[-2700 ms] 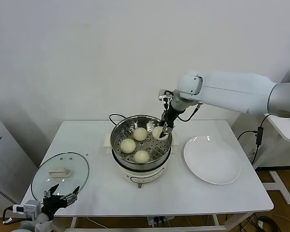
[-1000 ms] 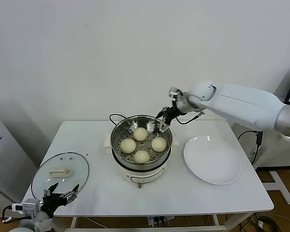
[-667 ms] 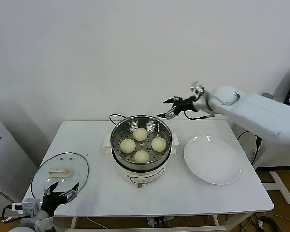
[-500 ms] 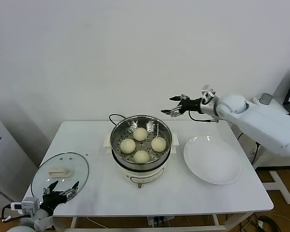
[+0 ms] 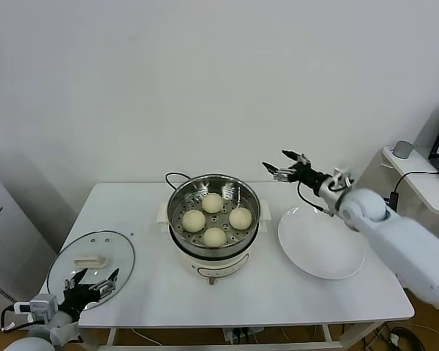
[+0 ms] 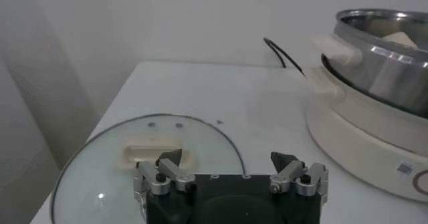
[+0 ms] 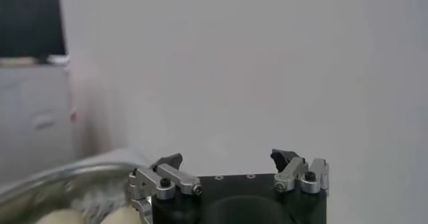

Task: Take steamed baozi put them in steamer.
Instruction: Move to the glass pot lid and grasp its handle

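Several cream-white baozi (image 5: pixel 214 217) sit on the perforated tray inside the steel steamer (image 5: pixel 214 227), which stands on its cream base at the table's middle. My right gripper (image 5: pixel 282 166) is open and empty, raised in the air to the right of the steamer's rim and behind the plate. In the right wrist view its fingers (image 7: pixel 168 161) stand apart, with the steamer's rim (image 7: pixel 60 178) and two baozi (image 7: pixel 124 214) low at one side. My left gripper (image 5: pixel 91 287) is open and empty at the table's front left corner, over the lid's near edge.
A flat white plate (image 5: pixel 321 241) lies bare to the right of the steamer. A round glass lid (image 5: pixel 90 260) with a cream handle lies at the front left; it also shows in the left wrist view (image 6: pixel 144 158). A black cord (image 5: pixel 174 176) runs behind the steamer.
My right gripper let go of the last baozi in the steamer, rose out of the pot and drew back to the right. The left arm has barely moved.
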